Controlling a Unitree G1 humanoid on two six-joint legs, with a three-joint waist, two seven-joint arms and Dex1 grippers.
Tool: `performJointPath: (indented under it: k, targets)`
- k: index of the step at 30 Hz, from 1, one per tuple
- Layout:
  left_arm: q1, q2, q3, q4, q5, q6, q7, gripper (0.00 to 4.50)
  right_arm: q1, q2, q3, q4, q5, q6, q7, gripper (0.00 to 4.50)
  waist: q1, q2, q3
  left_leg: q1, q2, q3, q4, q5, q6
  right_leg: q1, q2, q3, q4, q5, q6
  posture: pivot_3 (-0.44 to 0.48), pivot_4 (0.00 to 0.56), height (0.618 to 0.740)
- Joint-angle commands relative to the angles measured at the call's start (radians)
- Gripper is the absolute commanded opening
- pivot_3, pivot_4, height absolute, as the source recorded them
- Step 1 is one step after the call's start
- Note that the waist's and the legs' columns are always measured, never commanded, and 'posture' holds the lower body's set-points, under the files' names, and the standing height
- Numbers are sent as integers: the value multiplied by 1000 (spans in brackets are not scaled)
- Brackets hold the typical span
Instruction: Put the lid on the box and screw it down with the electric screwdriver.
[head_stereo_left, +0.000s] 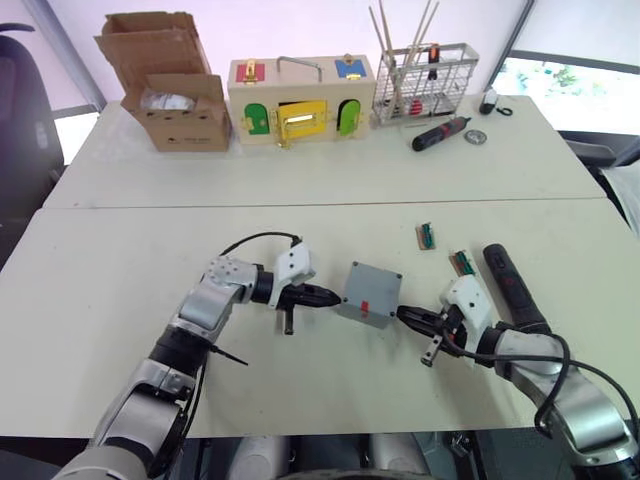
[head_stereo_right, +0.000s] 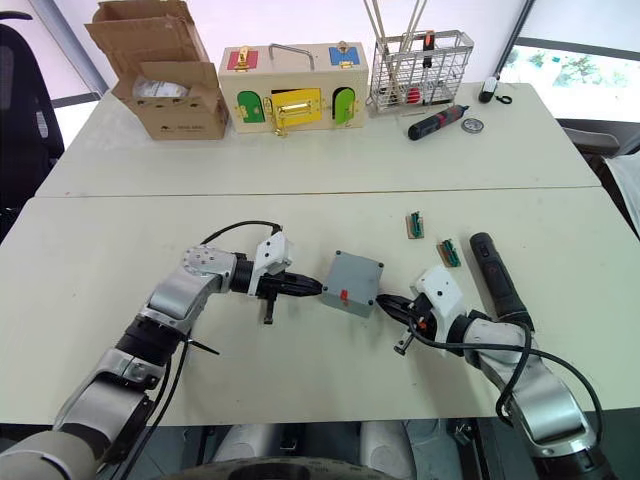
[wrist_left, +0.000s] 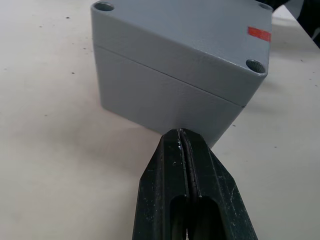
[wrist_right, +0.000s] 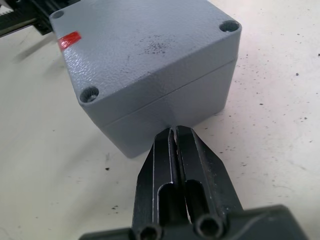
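Both tools closed against the box, lid already on

Your left tool (head_stereo_left: 325, 296) and right tool (head_stereo_left: 410, 317) have their fingers pressed together, holding nothing, each tip at one side of the box (head_stereo_left: 368, 295) in the middle of the surface (head_stereo_left: 120, 290). You can see the lid (wrist_right: 145, 45) sitting on the box with a thin seam around it; I judge placing is done. Screwing is left: the electric screwdriver (head_stereo_left: 512, 288) lies untouched near your right arm, and the corner holes look empty
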Motion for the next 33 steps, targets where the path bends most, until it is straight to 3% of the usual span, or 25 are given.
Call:
performJointPath:
  k: [1,18,22,27,33]
  targets:
    - [5,-12,-22,-52,-19,8,-6,0,-19,-6,-20,-16,10,-29,21,40,0,0,0,0,0,0,0,0,0,0,0,0,0,0,0,0,150,737]
    - [-12,-12,-25,-53,-26,23,-7,0,-59,7,-14,39,-21,-60,20,40,-1,0,0,0,0,0,0,1,-2,0,0,0,0,0,0,0,150,737]
    - [-35,13,22,-22,-27,21,17,0,-37,0,-34,7,-13,-43,18,40,-1,0,0,0,0,0,0,1,-2,0,0,0,0,0,0,0,150,737]
    - [-55,93,159,-59,-116,104,41,0,18,-43,-124,-75,17,0,20,40,-1,0,0,0,0,0,-1,1,-2,-1,0,0,0,0,0,0,150,737]
    - [-2,223,267,-371,-289,332,41,0,123,-78,-378,-197,202,136,52,40,0,1,1,-2,0,0,-1,1,-2,-2,-1,0,0,0,0,0,150,737]
